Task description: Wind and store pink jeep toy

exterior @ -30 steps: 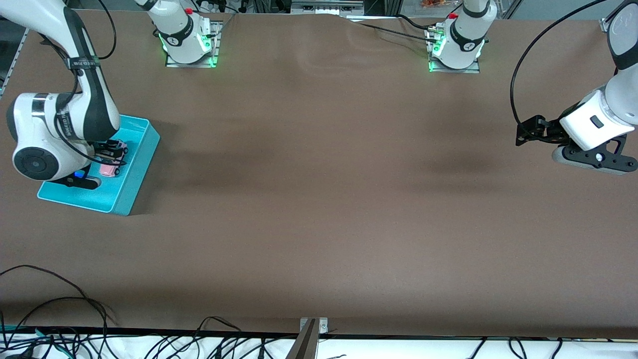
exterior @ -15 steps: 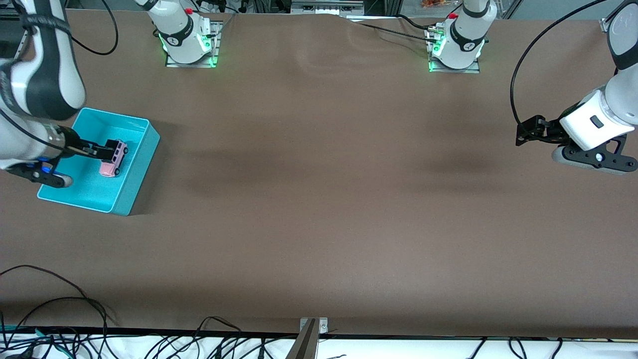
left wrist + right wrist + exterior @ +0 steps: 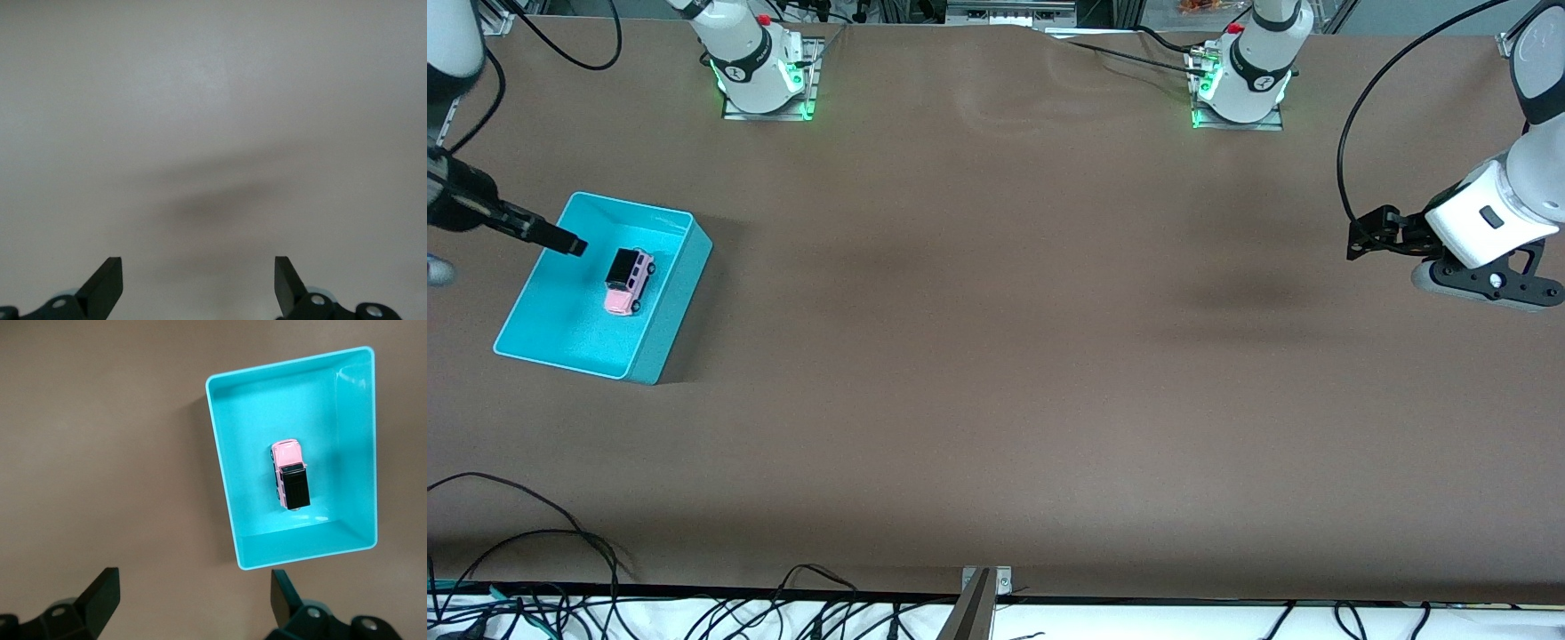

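Note:
The pink jeep toy (image 3: 628,280) with its black roof lies on the floor of the turquoise bin (image 3: 669,298) at the right arm's end of the table. It stands on its wheels, touched by nothing. My right gripper (image 3: 574,245) hangs above the bin's rim, on the side toward the table's end. In the right wrist view it (image 3: 193,585) is open and empty, with the jeep (image 3: 290,475) and bin (image 3: 227,473) below. My left gripper (image 3: 1360,240) waits over bare table at the left arm's end, and it (image 3: 198,270) is open with nothing in it.
The brown table mat (image 3: 996,356) spreads between the two arms. Loose black cables (image 3: 534,542) lie along the table edge nearest the front camera. A small metal bracket (image 3: 985,580) sits at the middle of that edge.
My right gripper has risen off the jeep and drawn back toward the table's end. The jeep stays where it was in the bin. The left arm has not moved.

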Controlling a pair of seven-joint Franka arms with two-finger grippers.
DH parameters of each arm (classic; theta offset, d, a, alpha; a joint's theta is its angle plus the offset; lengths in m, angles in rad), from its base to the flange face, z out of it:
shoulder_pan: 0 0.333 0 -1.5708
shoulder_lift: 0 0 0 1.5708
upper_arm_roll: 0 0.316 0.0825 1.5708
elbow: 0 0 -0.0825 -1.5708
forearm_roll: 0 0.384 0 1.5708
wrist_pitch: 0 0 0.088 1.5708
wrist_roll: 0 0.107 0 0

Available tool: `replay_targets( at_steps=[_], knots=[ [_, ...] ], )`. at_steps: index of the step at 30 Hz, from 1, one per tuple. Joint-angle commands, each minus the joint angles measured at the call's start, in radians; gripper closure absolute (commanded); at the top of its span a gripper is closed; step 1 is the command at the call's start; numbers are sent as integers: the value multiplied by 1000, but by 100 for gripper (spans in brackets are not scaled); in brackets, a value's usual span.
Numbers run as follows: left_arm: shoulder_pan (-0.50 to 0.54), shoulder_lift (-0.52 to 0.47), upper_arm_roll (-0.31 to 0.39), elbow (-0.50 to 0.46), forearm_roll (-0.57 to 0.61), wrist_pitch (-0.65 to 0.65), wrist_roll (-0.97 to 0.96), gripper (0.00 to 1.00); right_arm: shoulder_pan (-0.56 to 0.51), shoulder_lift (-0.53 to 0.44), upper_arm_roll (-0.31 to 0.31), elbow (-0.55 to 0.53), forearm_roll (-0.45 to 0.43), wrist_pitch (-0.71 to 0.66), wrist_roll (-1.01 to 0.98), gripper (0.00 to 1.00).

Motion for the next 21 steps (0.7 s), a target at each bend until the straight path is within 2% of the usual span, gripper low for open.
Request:
replay_targets(
  at_steps=[1,5,9,21],
  knots=[
    [6,13,-2,31,-7,-15,3,0,5,-34,-7,61,55,-82,17,0],
    [6,13,-2,31,-7,-15,3,0,25,-34,-13,127,81,-126,40,0],
    [6,13,-2,31,-7,-15,3,0,70,-35,-18,149,83,-125,38,0],
    [6,13,-2,31,-7,-15,3,0,85,-35,16,144,55,-105,-60,0]
  ],
)
